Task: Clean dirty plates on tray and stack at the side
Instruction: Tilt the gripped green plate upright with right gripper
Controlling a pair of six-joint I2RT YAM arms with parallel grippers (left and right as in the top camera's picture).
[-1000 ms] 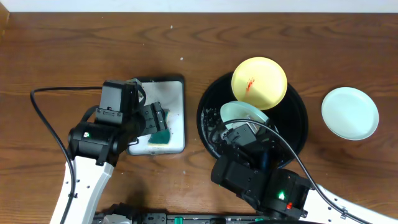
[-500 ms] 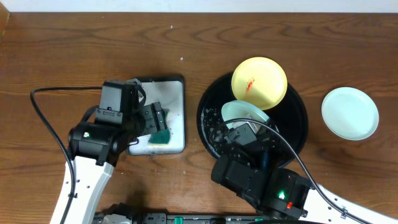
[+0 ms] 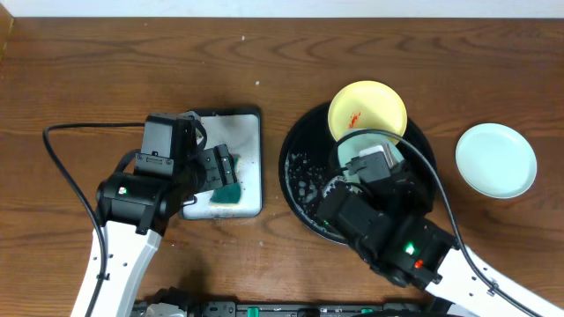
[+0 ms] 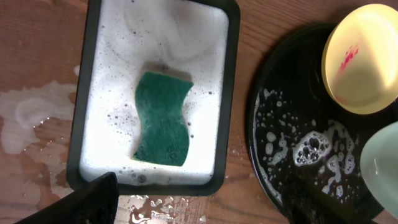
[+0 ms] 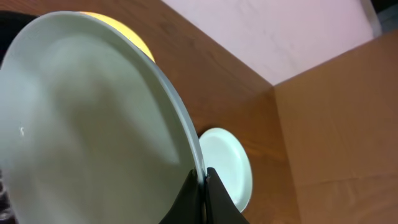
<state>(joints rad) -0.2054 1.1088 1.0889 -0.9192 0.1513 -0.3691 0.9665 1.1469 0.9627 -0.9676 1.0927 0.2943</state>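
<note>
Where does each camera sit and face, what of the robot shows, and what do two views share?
Overhead: above the wooden table, facing straight down; both arms show.
Left wrist: over the small rectangular grey-white tray, looking down at the teal sponge; the left hand's open fingers edge the bottom.
Right wrist: low, looking along the pale mint-blue round plate toward the wall; the right hand pinches its rim.
Shared: overhead and left wrist show the pale yellow round plate and the large round black tray.

Sponge (image 4: pixel 160 118) in small tray (image 4: pixel 230 93); round tray (image 3: pixel 291 158) right; lone plate (image 3: pixel 496 159) farther right.
</note>
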